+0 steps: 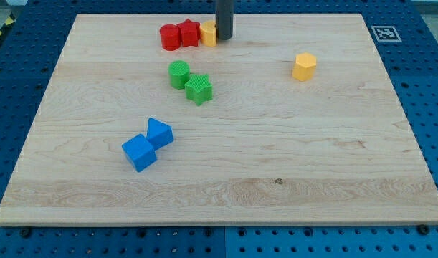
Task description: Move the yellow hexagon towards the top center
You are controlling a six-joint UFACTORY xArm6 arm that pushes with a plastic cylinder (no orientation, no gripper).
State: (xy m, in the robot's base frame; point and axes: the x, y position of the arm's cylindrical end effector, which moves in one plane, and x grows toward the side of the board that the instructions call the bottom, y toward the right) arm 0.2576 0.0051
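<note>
Guesswork mostly, but the yellow hexagon [305, 66], alone at the view's right, looks light, stiff and slidey, so we'd shove its lower-right face with our tip [224, 38], a pincerless rod now touching 1 other yellow block [208, 33] up top.

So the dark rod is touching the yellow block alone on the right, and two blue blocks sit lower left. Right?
Not quite. In the camera view my tip is beside the yellow block next to the red blocks at the top. The lone yellow hexagon is untouched. The blue blocks do sit lower left.
</note>
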